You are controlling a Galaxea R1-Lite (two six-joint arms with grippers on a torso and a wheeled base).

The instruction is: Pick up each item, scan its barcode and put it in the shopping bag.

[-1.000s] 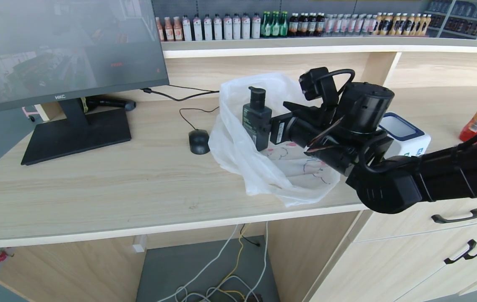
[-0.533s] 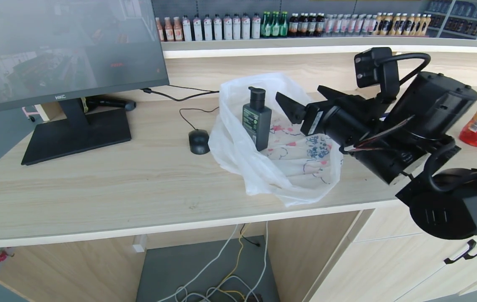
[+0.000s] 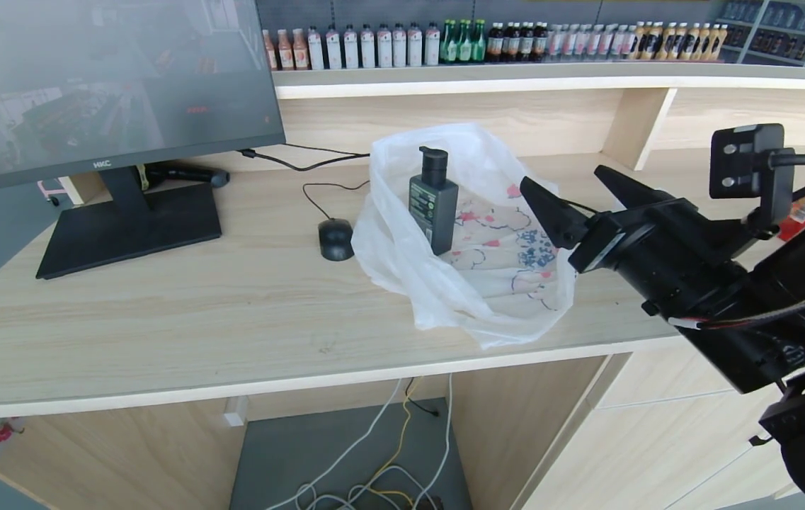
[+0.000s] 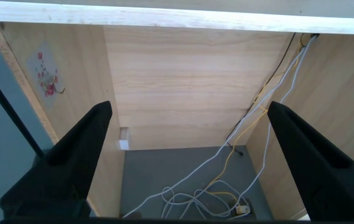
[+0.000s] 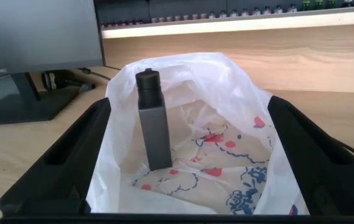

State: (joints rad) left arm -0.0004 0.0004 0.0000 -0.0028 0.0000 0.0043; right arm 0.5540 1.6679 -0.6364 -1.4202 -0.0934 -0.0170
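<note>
Standing upright in the white shopping bag (image 3: 444, 301) on the wooden surface (image 3: 161, 319), the dark bottle (image 3: 432, 205) is sitting toward the bag's ten o'clock. At its three o'clock the right pincer (image 3: 559, 175) is hovering, spread wide and empty. The left pincer (image 4: 189, 124) is hanging wide below the surface edge.

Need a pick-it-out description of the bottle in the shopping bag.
On the wooden counter, right of the monitor and the black mouse, sits a white plastic shopping bag. Standing upright inside it is a dark, flat-sided bottle with a black pump cap, the only dark thing in the bag.
</note>
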